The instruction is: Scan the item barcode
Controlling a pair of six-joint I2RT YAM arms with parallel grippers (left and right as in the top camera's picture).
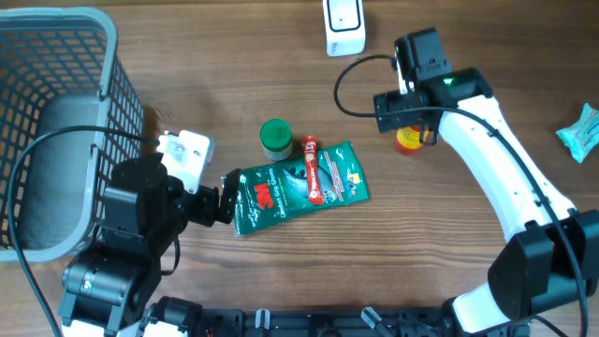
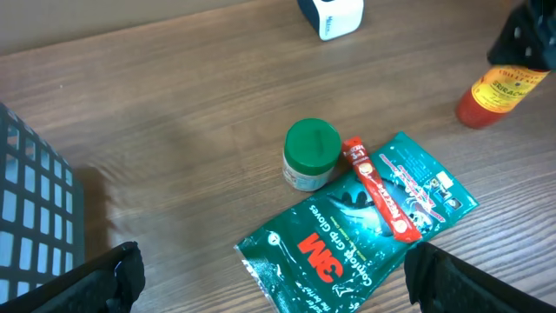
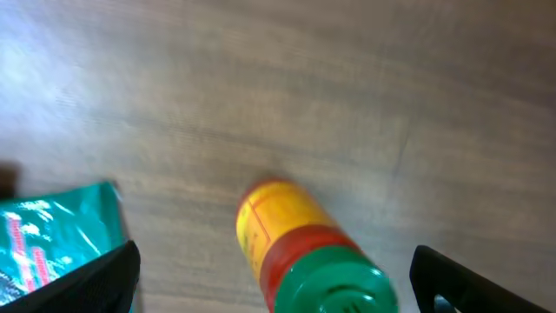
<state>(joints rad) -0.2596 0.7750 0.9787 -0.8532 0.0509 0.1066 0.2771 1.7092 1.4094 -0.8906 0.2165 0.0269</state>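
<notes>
1. R gripper (image 3: 274,254) is wide open over the sauce bottle (image 3: 287,235). The bottle stands upright btwn the fingers w/ gaps both sides, so nothing is held.
2. L gripper (image 2: 274,256) is also wide open and empty, high at the near end of the green pouch (image 2: 347,252). It doesn't touch it.
3. The bottle is on the table (image 1: 234,75), right of centre. It's well apart from the pouch, the jar (image 2: 311,152) and the red stick (image 2: 380,187). The scanner (image 1: 343,26) is at the far edge, near the bottle.
4. Step, my read: grasp stage on the bottle. Nothing is lifted and no scan is under way.
5. Next move needs the R fingers lower, closing on the body below the cap, then a lift and turning the label to the scanner face. The barcode isn't visible and the wrist view is blurred, so its side is unknown.
6. Risk: the bottle is tall and narrow, so an off-centre pinch could tip it.
</notes>
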